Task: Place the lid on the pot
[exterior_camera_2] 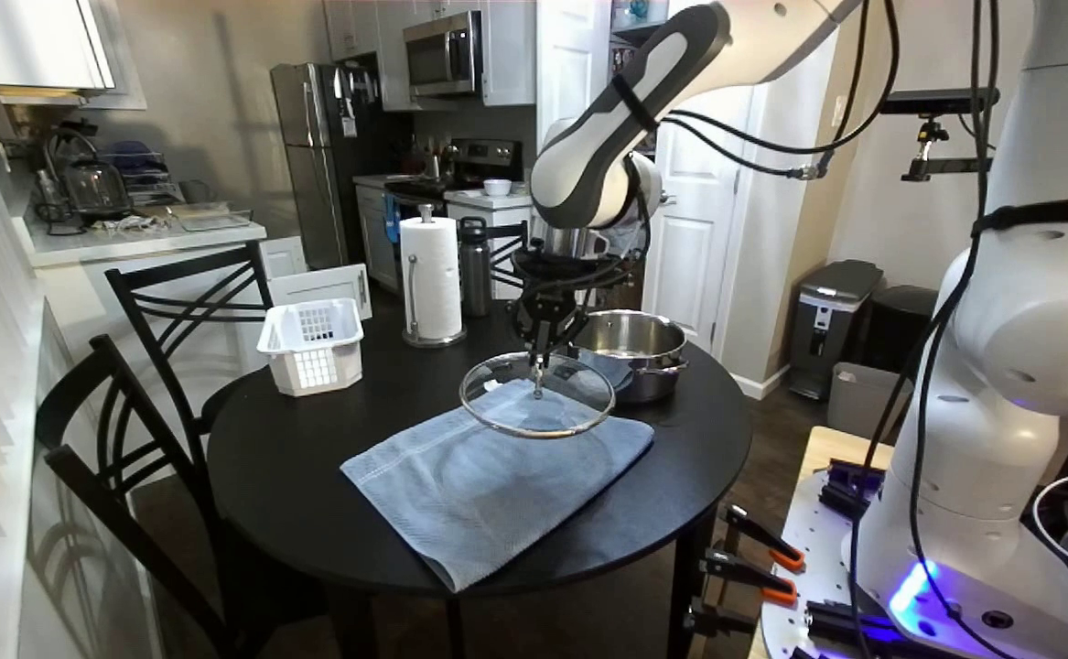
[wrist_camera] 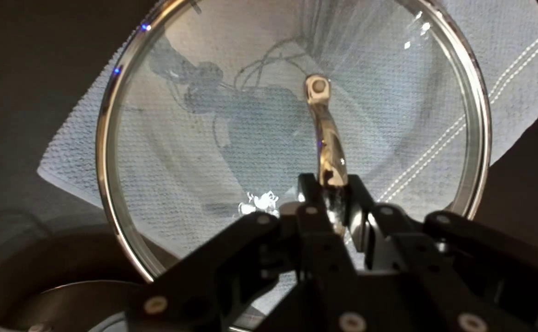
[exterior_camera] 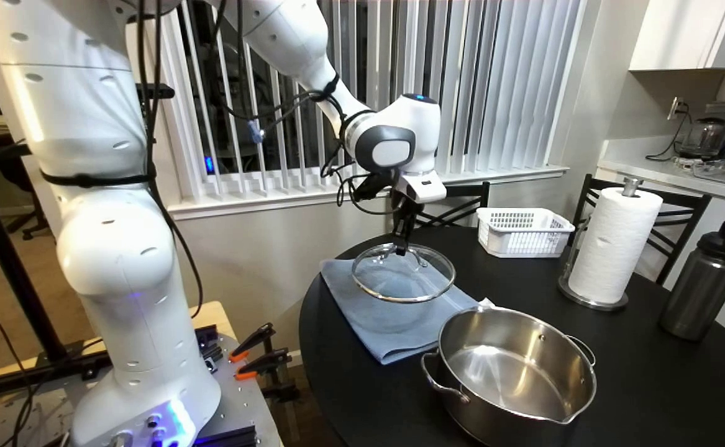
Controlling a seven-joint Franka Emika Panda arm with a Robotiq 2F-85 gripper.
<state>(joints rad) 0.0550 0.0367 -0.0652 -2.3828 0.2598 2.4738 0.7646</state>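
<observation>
The lid (exterior_camera: 399, 285) is round clear glass with a thin metal rim and an arched metal handle (wrist_camera: 328, 138). It also shows in an exterior view (exterior_camera_2: 534, 419) and fills much of the wrist view (wrist_camera: 269, 138). My gripper (exterior_camera: 401, 247) is shut on the lid's handle, with a fingertip on each side of it in the wrist view (wrist_camera: 334, 186). The lid hangs roughly level above the blue towel, apart from it. The shiny steel pot (exterior_camera: 499, 428) stands uncovered on the table, beside the lid. It also shows in an exterior view (exterior_camera_2: 645, 389), partly behind the gripper.
The blue-grey towel (exterior_camera_2: 497, 513) lies on the round black table (exterior_camera_2: 296, 476). A white basket (exterior_camera: 524, 236), a paper towel roll (exterior_camera: 614, 248) and a dark metal bottle (exterior_camera: 704, 285) stand farther along the table. Black chairs (exterior_camera_2: 122, 430) stand around it.
</observation>
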